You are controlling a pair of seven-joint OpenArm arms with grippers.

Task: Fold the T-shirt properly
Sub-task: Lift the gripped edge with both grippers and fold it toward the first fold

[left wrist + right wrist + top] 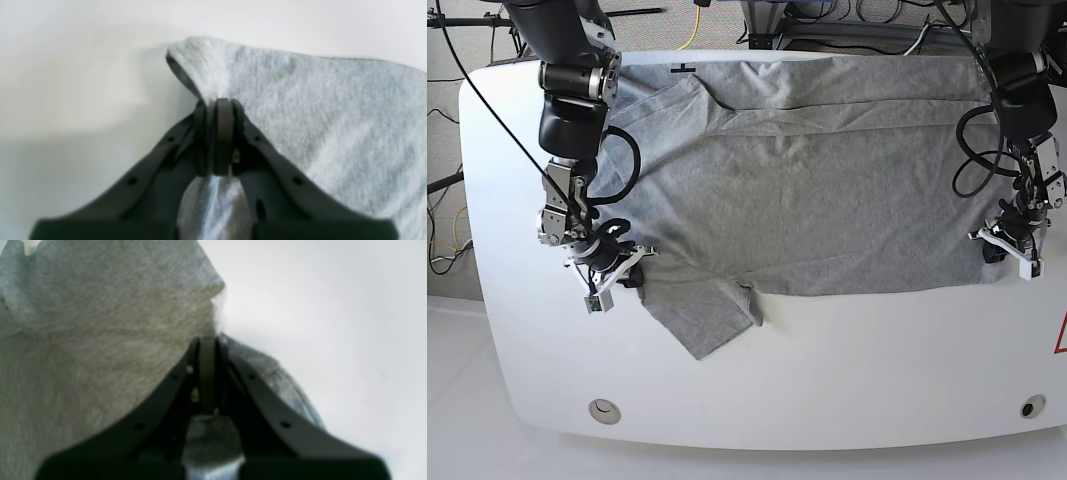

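Two grippers pinched the near edge of the T-shirt (pixel 817 190), which lay spread sideways across the white tabletop (pixel 847 370), plain side up, one sleeve trailing toward the front. The left gripper (pixel 218 110) had its jaws closed on a bunched grey corner, a small peak of fabric standing beyond the tips; in the base view the left gripper sat at the shirt's far right edge. The right gripper (pixel 208 346) was likewise clamped on cloth beside the table's bare white, at the shirt's left edge near the sleeve (pixel 707 320). Holding both ends of the same long edge appeared to set up lifting it together and carrying it across the shirt for a lengthwise fold. Both arms reached down from the rear of the tabletop, wrists bent low so the grippers met the fabric close to the surface.
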